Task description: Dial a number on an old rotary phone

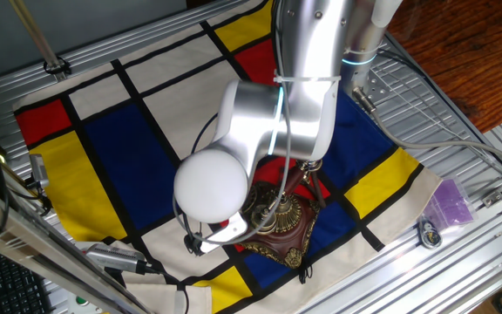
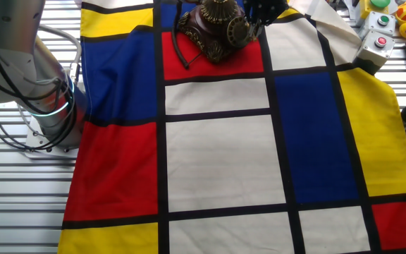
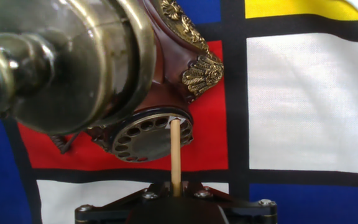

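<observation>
Since the black two-finger tool (image 3: 176, 202) was clamped on a thin, pale wooden stick (image 3: 175, 155), the only contact was the stick's tip in a finger hole at the upper right of the round brass dial (image 3: 151, 138). The dark reddish wooden rotary phone with brass trim (image 2: 217, 25) sat on the colour-block cloth (image 2: 224, 155). Guessing the stick could've popped out or snapped, or dragged the phone.

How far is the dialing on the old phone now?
Done: the end effector holds a thin wooden stick and has brought it to the ornate reddish-wood phone. In hand: the stick tip sits at the round brass dial's upper rim holes. Left: turning the dial.
</observation>
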You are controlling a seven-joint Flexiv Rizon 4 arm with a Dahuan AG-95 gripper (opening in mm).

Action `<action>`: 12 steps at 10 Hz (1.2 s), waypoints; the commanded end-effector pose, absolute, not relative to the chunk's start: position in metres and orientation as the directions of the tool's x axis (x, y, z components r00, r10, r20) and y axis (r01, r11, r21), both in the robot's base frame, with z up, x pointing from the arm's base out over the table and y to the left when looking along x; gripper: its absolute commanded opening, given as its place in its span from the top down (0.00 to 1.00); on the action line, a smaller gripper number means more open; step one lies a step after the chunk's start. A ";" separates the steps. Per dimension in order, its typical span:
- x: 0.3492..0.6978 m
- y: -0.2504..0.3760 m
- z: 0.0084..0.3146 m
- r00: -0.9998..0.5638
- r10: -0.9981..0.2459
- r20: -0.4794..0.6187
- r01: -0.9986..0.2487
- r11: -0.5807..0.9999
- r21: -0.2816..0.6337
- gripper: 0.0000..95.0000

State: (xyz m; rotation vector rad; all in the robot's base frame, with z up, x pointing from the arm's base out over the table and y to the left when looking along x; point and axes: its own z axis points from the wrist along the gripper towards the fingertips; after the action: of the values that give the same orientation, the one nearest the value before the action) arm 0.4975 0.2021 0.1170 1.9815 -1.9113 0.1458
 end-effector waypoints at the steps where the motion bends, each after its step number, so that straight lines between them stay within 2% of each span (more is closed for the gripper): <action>1: 0.498 0.202 0.117 0.067 -0.939 0.338 -0.980 0.001 0.197 1.00; 12: 0.500 0.198 0.111 0.075 -0.930 0.360 -0.981 -0.003 0.196 1.00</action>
State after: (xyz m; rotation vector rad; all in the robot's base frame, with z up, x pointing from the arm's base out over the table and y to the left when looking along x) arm 0.5013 0.1974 0.1106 1.9713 -1.8946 0.1785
